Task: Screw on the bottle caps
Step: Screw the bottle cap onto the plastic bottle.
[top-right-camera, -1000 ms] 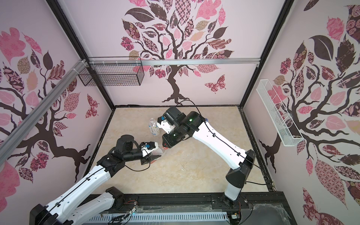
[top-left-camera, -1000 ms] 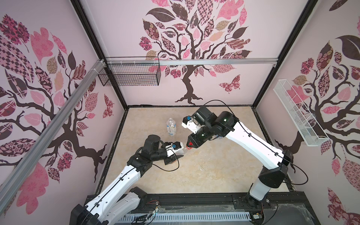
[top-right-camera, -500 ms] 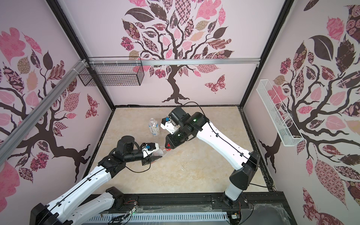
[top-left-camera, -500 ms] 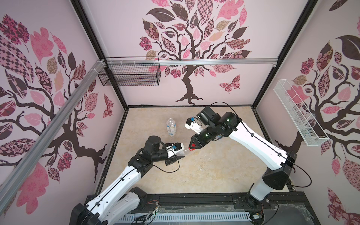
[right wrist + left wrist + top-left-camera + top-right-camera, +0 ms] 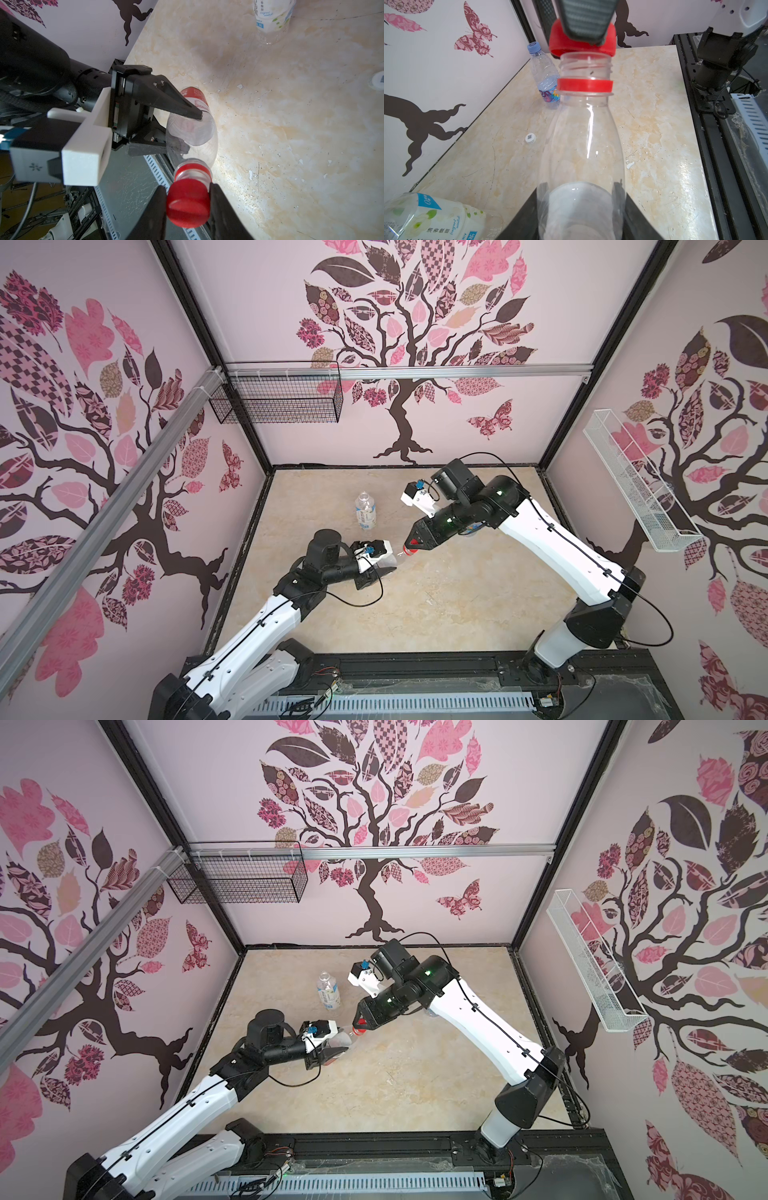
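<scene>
1. Handling, bottle: the red-labelled bottle is clear, thin-walled and looks empty. I judge it light, smooth and easy to dent, and likely to turn in the grip under twisting load. The labelled mid-body is the sound place to hold it, leaving the neck free.
2. Handling, cap: the red cap is small and looks rigid. It is best pinched across its side wall so the open end faces the neck.
3. Left gripper: the jaws are clamped across the bottle's body at the label band. They hold it off the table, neck pointing at the right arm.
4. Right gripper: the jaws are drawn narrow and pinch the red cap by its opposite sides.
5. Relation: the cap sits at the bottle's mouth, slightly off-centre and tilted. The threads below the rim are bare, so it is not yet screwed on. I cannot tell whether cap and rim touch.
6. Remaining items: the white-green labelled bottle stands uncapped. The white cap lies on the table, and the blue-capped bottle stands apart.
</scene>
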Motion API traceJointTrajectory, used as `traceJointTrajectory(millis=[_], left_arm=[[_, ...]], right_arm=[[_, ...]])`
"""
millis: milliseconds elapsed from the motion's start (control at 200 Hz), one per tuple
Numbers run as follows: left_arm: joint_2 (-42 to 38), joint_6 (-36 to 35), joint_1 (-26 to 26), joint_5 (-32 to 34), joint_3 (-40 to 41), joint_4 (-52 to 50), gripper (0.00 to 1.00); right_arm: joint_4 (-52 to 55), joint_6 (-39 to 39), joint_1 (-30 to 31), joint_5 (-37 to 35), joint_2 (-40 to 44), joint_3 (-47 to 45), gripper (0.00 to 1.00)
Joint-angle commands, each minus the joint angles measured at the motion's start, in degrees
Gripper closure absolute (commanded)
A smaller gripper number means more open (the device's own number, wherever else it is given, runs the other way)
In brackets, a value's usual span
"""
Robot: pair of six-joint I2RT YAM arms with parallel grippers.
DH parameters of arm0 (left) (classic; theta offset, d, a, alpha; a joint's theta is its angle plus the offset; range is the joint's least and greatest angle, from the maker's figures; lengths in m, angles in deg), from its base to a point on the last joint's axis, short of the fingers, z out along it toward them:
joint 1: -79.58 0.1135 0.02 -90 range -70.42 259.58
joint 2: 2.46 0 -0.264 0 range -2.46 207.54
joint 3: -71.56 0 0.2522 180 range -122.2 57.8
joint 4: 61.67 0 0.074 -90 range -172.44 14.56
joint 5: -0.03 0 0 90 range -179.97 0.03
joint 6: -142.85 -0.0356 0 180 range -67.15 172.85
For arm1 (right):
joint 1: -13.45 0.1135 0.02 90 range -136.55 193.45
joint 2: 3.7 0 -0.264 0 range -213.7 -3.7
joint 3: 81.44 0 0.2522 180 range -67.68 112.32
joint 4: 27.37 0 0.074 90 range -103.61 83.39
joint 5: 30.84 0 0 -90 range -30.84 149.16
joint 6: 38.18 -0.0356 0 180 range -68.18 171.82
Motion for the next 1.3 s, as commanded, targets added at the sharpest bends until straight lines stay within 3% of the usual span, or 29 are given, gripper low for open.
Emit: traceJointTrajectory(millis=[0, 440, 860, 1296], left_arm=[[-0.81, 0.11, -0.28, -1.21, -0.47, 3.46, 0.49], [-0.24, 0.09, -0.32, -1.52, -1.27, 2.43, 0.49], [-0.93, 0.55, -0.33, -2.28, -1.40, 2.60, 0.49], [-0.66, -1.76, -0.33, -3.02, -2.83, -0.66, 0.49]], right_arm=[[1.30, 0.12, 0.00, -0.50, 1.32, 4.00, 0.66], [4.01, 1.13, 0.61, -4.33, 0.95, 3.08, 0.67], [2.01, 0.10, 2.94, -0.75, -0.27, 2.34, 0.67], [4.48, 1.96, 3.79, -3.57, -2.28, 3.66, 0.67]])
